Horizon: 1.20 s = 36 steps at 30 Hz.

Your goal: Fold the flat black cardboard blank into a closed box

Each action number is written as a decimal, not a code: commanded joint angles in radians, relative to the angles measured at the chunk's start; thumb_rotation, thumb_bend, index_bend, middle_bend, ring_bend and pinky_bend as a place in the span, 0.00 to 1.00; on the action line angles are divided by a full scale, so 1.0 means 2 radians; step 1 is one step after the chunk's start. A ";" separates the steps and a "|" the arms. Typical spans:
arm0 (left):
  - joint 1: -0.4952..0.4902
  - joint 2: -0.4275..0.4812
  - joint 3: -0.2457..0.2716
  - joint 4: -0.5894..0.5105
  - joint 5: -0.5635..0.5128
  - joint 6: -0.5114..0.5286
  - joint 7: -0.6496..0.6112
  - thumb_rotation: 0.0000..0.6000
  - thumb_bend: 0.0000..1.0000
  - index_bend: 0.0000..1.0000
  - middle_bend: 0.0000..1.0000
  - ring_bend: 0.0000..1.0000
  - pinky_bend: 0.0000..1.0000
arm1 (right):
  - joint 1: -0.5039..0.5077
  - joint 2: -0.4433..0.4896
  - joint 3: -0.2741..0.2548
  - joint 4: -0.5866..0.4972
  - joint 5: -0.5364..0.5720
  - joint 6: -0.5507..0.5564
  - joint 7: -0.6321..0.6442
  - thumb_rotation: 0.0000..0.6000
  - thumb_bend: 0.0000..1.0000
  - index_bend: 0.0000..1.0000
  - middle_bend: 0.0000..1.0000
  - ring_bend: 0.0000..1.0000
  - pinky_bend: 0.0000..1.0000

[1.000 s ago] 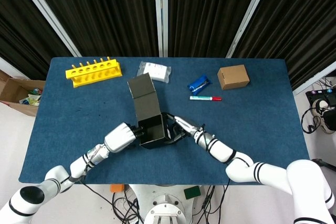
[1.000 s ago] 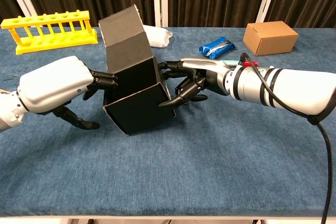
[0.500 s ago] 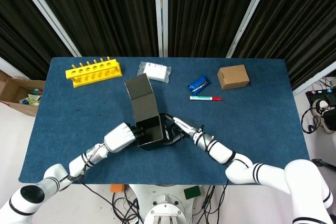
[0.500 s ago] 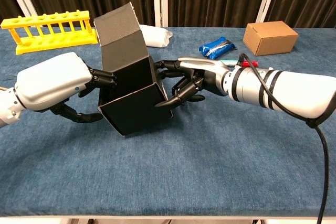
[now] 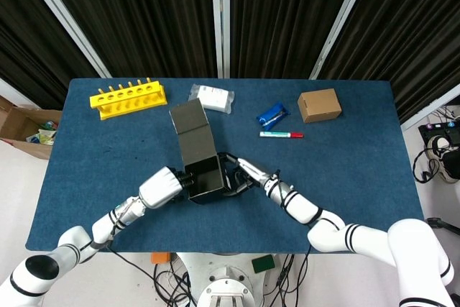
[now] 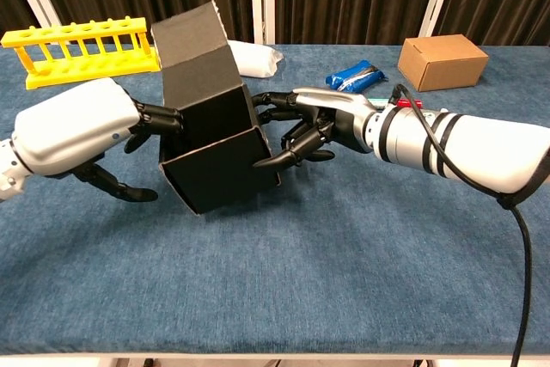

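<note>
While the half-folded black box (image 6: 210, 139) sits tilted near the table's (image 6: 361, 247) middle, the left hand (image 6: 82, 131) has its fingertips inside it and the right hand (image 6: 314, 126) presses fingertips on its right side — yellow rack (image 6: 77, 51) beyond it, lid flap raised.

Black box (image 6: 210, 156) between robot hands

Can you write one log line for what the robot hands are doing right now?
stage: folding | left hand: fingertips inside black cardboard box | right hand: fingers on box's right side | lid flap: open, up
</note>
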 commanded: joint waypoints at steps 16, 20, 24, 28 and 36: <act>0.035 0.030 -0.029 -0.023 -0.028 0.066 -0.016 1.00 0.00 0.30 0.27 0.66 0.91 | 0.020 -0.065 0.037 0.069 0.044 0.001 -0.048 1.00 0.18 0.14 0.24 0.68 0.99; 0.049 0.038 -0.036 -0.037 -0.040 0.072 -0.030 1.00 0.00 0.30 0.27 0.67 0.92 | 0.018 -0.073 0.026 0.071 0.039 0.005 -0.070 1.00 0.15 0.02 0.14 0.66 0.99; 0.062 0.047 -0.043 -0.072 -0.060 0.060 -0.056 1.00 0.00 0.29 0.26 0.67 0.94 | 0.005 -0.067 0.009 0.056 0.035 0.013 -0.104 1.00 0.05 0.00 0.02 0.63 0.99; 0.068 0.061 -0.054 -0.122 -0.077 0.048 -0.071 1.00 0.00 0.27 0.24 0.67 0.94 | -0.012 -0.041 -0.004 0.012 0.039 0.019 -0.146 1.00 0.00 0.00 0.00 0.61 0.99; 0.073 0.093 -0.067 -0.228 -0.111 -0.004 -0.081 1.00 0.00 0.22 0.21 0.67 0.94 | -0.036 0.019 -0.004 -0.077 0.088 0.018 -0.233 1.00 0.00 0.00 0.00 0.61 0.99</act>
